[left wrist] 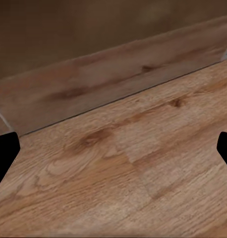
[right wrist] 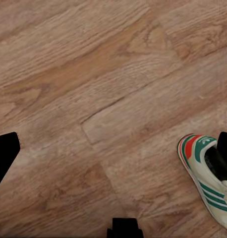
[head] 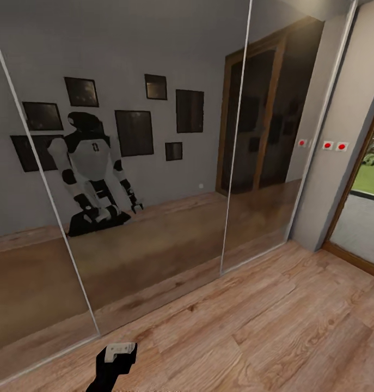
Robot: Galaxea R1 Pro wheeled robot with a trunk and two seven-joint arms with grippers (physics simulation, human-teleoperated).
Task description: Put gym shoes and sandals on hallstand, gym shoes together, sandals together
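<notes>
Wood-grain floor (right wrist: 93, 99) with one gym shoe (right wrist: 207, 181) lying just beside a fingertip of your right end effector (right wrist: 116, 158), whose fingers stand wide apart and hold nothing. You appear to be in the approach step: next, centre the spread fingers over the shoe and descend. Your left end effector (left wrist: 113, 153), likewise spread and unladen, hangs over bare planks by the mirrored doors (head: 154, 163).

Floor (head: 274, 321): warm brown wood-grain planks, darker knots. Mirrored wardrobe doors (head: 154, 163): glossy dark grey-brown tint, thin white frames, reflecting a white-and-black robot (head: 91, 174), black-framed pictures (head: 134, 132) on a grey wall, and a brown wooden door frame (head: 268, 109). Wall (head: 344, 152) at right: pale grey, with red-and-white round switches (head: 335, 146). Gym shoe (right wrist: 205, 176): cream-white, green side stripes, red-orange heel tab, dark inside. Left gripper (head: 117, 356): black with a pale beige patch.
</notes>
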